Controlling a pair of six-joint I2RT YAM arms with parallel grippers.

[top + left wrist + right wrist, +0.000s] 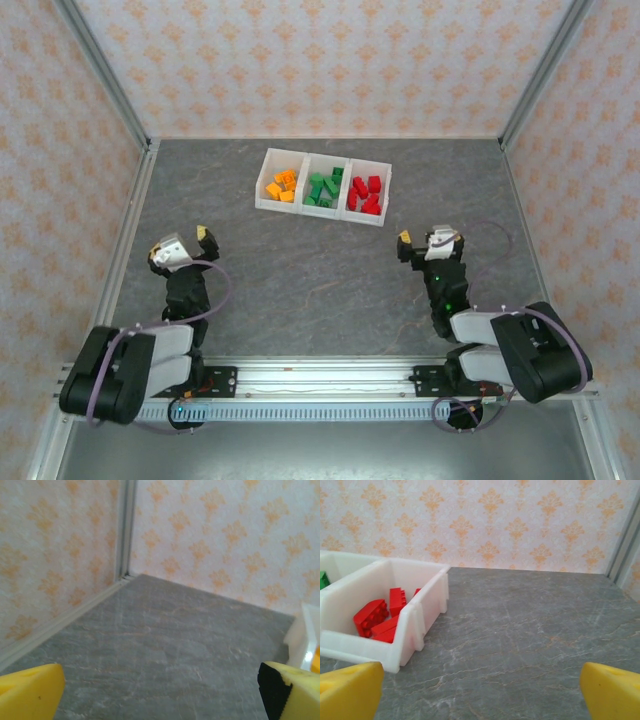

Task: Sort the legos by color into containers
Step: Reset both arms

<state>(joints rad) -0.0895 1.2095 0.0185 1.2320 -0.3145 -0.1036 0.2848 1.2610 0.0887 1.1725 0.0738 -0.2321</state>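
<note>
Top external view: on the left, the left fingers, yellow-tipped, hang above the grey, stone-patterned tabletop, well short of the translucent white plastic tray of three joined square compartments. The tray sits toward the far side, near the back wall of cream wallpaper with orange ornaments. Every small studded plastic brick I can see lies inside it. The orange bricks are in the left compartment, the green bricks in the middle one and the red bricks in the right one. To the right, the right fingers hover over bare tabletop, near the tray's right front corner but apart from it. Left wrist view: the left fingers are spread wide, one at each lower corner, with nothing between them but grey tabletop. A corner of the white tray shows at the right edge, with a speck of orange beside it. Right wrist view: the right fingers are likewise spread apart and pinch nothing. The tray stands ahead to the left, with red bricks piled in its nearest compartment and a sliver of green brick in the one beyond. I can read no writing on the bricks or tray.
</note>
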